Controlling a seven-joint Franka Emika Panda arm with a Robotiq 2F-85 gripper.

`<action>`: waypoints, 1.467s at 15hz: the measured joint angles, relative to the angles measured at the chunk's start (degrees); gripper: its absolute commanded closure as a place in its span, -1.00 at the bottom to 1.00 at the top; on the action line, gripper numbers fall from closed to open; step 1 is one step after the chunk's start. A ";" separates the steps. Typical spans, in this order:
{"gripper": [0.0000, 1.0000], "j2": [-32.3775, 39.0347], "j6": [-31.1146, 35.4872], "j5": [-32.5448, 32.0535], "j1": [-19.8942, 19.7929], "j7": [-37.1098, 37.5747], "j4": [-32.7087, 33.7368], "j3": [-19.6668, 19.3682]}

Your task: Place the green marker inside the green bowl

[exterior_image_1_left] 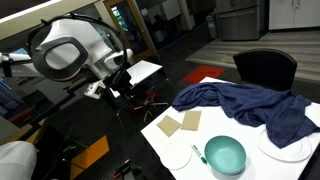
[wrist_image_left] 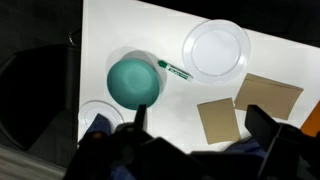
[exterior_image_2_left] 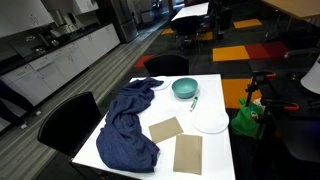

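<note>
Near a tabletop edge: one green bowl (wrist_image_left: 135, 82), one green marker (wrist_image_left: 176, 70) just beside it, two brown squares (wrist_image_left: 268, 95); gripper (wrist_image_left: 198, 118) spread wide.

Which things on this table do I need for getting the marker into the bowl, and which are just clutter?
For the job:
green marker
green bowl
gripper, open and holding nothing

Just lying about:
blue cloth
tan squares
white plate
small white dish
</note>
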 measured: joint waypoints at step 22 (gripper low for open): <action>-1.00 11.76 18.54 13.20 0.05 31.21 -2.57 4.65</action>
